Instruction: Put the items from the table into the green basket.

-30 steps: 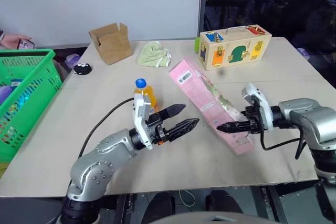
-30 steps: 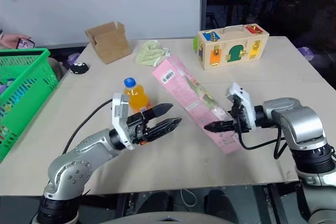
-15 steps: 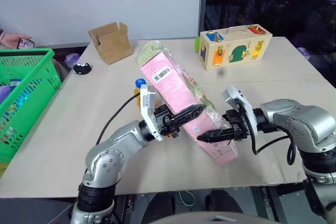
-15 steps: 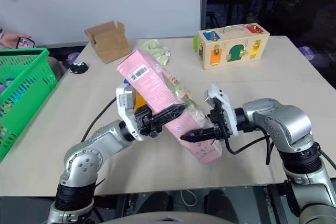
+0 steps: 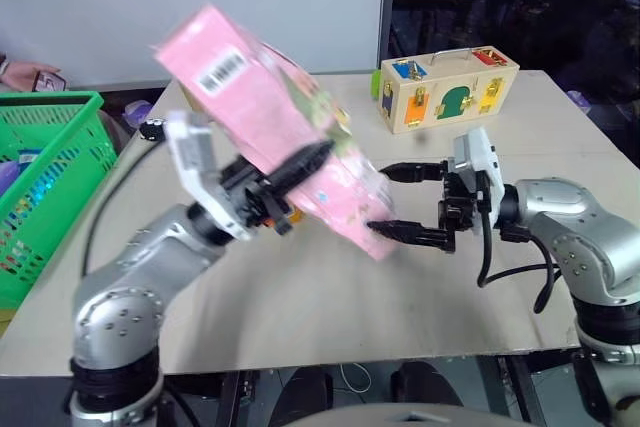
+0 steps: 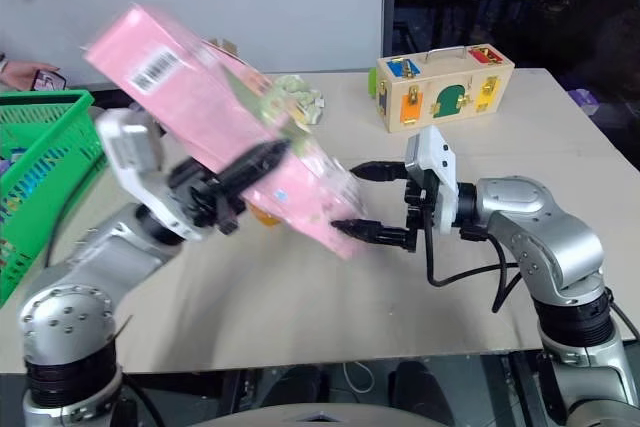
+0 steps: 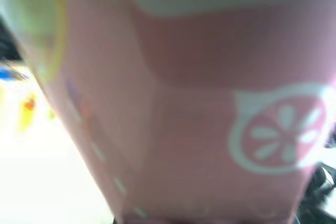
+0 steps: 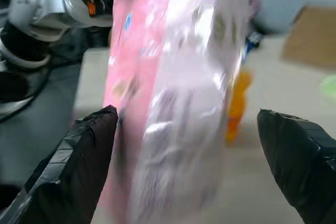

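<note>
while the left pincer (image 5: 290,172) pinches the pink carton (image 5: 270,122) aloft, the right pincer (image 5: 400,202) stands spread.

The pink carton (image 5: 270,137), held up by the right gripper a second ago, now hangs tilted in the air, barcode end at ten o'clock. The left gripper (image 5: 300,172) has clamped onto it and risen. The right gripper (image 5: 400,202) has let go, fingers spread.
</note>
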